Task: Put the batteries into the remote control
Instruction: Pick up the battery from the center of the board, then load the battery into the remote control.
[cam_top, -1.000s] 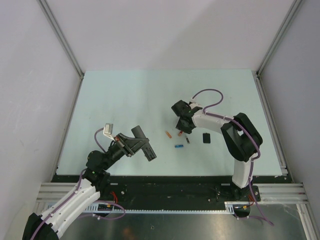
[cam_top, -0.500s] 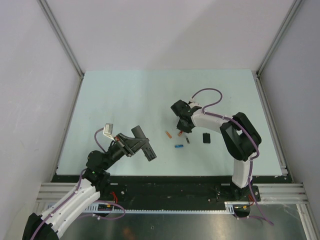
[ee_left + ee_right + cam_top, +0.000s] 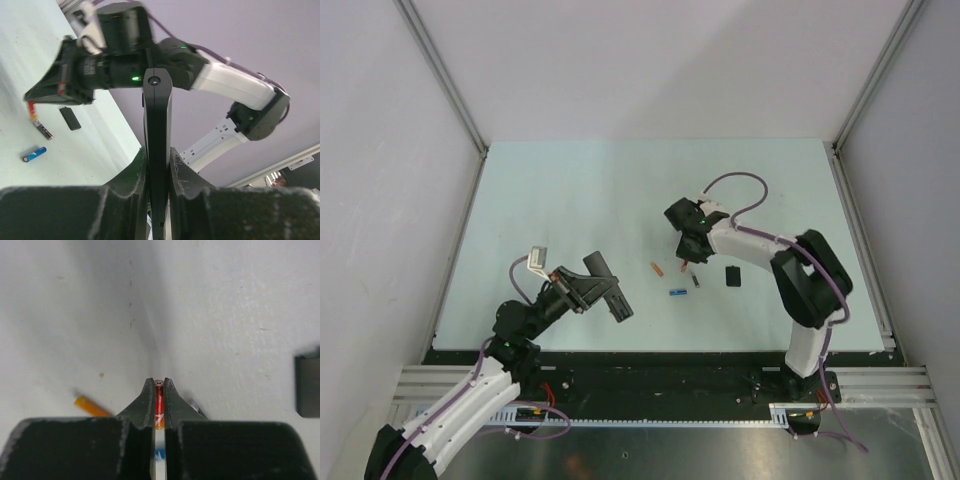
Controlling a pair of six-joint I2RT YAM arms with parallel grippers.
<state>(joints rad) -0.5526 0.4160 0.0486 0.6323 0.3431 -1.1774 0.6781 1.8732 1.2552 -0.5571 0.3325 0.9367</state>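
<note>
My left gripper point(image 3: 592, 288) is shut on the remote control point(image 3: 618, 303), a slim black bar held above the table's near left; in the left wrist view it stands edge-on between the fingers point(image 3: 158, 125). My right gripper point(image 3: 687, 257) is shut on an orange-red battery point(image 3: 159, 399), pointing down just above the table centre. An orange battery point(image 3: 657, 268), a blue one point(image 3: 677, 292) and a dark grey one point(image 3: 695, 281) lie on the table beside it. The left wrist view shows the right gripper point(image 3: 35, 102) with the red battery tip below it.
A small black rectangular piece point(image 3: 733, 276) lies flat to the right of the loose batteries, also at the right edge of the right wrist view point(image 3: 307, 387). Pale green table surface point(image 3: 570, 200) with grey walls on three sides.
The right arm's elbow has swung slightly right and the gripper has shifted a little. The left arm and the remote have not moved.
</note>
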